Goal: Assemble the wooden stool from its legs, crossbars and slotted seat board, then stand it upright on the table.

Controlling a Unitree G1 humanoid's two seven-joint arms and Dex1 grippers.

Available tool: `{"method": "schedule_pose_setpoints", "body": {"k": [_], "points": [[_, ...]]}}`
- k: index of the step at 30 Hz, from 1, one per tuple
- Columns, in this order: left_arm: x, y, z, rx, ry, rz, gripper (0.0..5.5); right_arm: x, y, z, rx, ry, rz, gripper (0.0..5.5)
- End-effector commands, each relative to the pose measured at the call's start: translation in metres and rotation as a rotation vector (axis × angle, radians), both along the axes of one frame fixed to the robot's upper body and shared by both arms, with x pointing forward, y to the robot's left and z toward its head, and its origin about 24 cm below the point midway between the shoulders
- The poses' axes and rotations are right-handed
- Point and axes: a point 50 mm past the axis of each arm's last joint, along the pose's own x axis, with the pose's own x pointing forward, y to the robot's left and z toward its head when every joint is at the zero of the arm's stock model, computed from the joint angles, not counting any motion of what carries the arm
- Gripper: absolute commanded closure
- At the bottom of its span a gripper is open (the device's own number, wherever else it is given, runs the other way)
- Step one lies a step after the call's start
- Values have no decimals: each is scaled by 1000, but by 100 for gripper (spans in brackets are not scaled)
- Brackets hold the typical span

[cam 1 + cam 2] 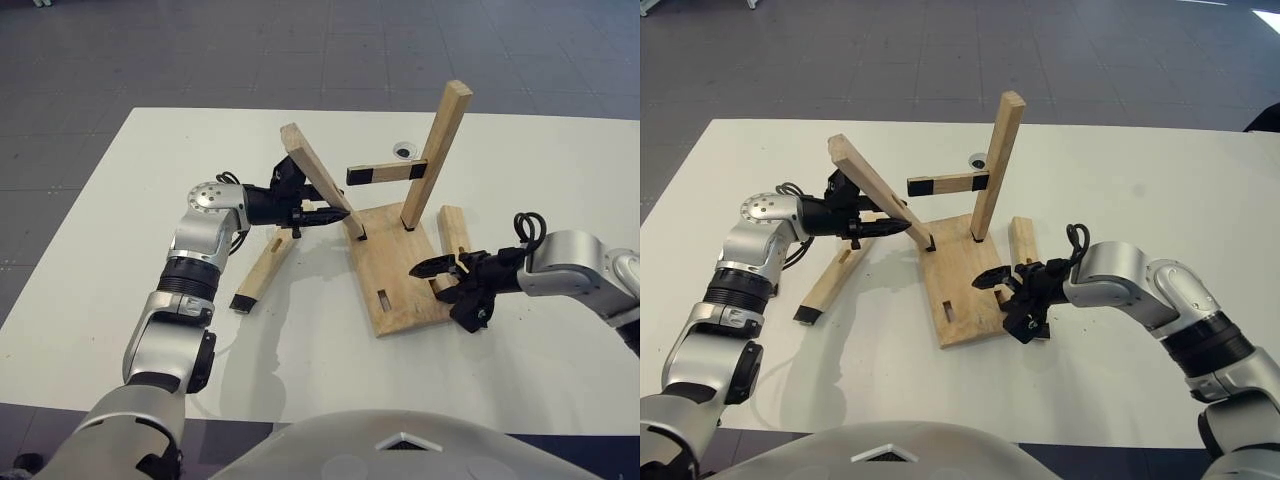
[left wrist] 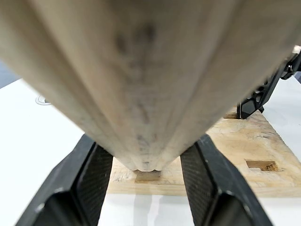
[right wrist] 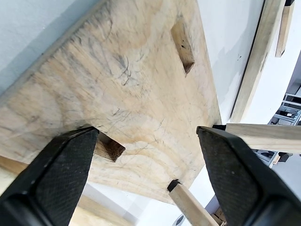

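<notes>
The slotted seat board (image 1: 400, 275) lies flat on the white table. A leg (image 1: 437, 150) stands tilted in its far right slot, with a black-tipped crossbar (image 1: 385, 172) sticking out sideways. A second leg (image 1: 315, 175) leans with its lower end at the board's far left slot. My left gripper (image 1: 325, 215) is shut on that leg low down; its fingers (image 2: 94, 179) flank the wood in the left wrist view. My right gripper (image 1: 448, 282) hovers open over the board's right edge, its fingers (image 3: 66, 165) spread above a slot (image 3: 110, 147).
A loose leg (image 1: 262, 268) lies on the table left of the board. Another wooden piece (image 1: 455, 238) lies along the board's right side, close to my right gripper. A small round hole (image 1: 404, 150) sits in the table behind the stool. The table's front stretch is bare.
</notes>
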Motion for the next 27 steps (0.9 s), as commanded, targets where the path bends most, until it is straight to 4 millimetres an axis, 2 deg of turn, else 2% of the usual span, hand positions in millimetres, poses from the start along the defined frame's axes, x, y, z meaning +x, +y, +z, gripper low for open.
{"method": "schedule_pose_setpoints", "body": {"k": [1,5,15,23,25,27], "points": [[-16,2,-37,77,224,36,345,-8,3,-15,-4,72,-15,165],[-17,0,-44,85,298,65,345,-8,2,-15,1,74,-33,165],[-7,-17,-41,144,363,33,345,-9,5,-17,17,76,-48,165],[-8,-17,-45,210,425,17,345,-11,7,-17,26,64,-34,165],[-8,-18,-45,223,409,12,345,-10,12,-11,95,89,-82,165],[-7,-18,-45,223,399,17,345,-5,22,6,239,137,-185,165]]}}
